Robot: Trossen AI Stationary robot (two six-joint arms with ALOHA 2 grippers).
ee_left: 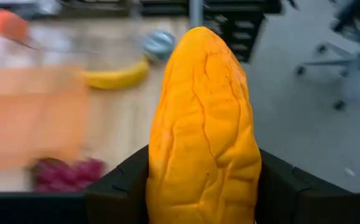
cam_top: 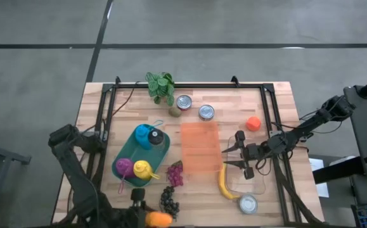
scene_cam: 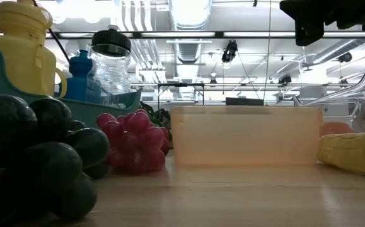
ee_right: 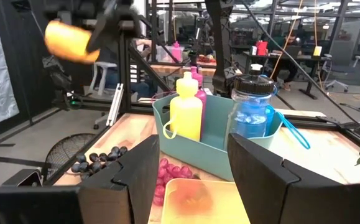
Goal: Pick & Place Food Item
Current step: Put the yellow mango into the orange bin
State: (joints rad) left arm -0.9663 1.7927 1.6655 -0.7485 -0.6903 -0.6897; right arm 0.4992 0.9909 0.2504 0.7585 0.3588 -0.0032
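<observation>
An orange-yellow, wrinkled food item [ee_left: 201,124] is in my left gripper [cam_top: 144,217], which is shut on it at the table's near edge, beside the dark grapes [cam_top: 169,201]. In the right wrist view the item [ee_right: 68,40] hangs high above the table. My right gripper [cam_top: 235,155] stands open and level over the table's right half, between the orange translucent container [cam_top: 199,147] and a clear container [cam_top: 251,180], with nothing between its fingers. A banana [cam_top: 226,183] lies on the table by the clear container. My left gripper pinches the food item between its two fingers, one on each long side of its rear part [ee_left: 158,186]. The fingers lie along the item, whose rounded front end [ee_left: 201,43] sticks out past them. It is lifted clear of the table.
A teal bin [cam_top: 125,152] with bottles stands left of centre, with red grapes [cam_top: 175,173] beside it. Two cans [cam_top: 184,102], a small plant [cam_top: 161,85] and an orange fruit [cam_top: 253,123] sit along the far side. Another can [cam_top: 248,204] is near the front right.
</observation>
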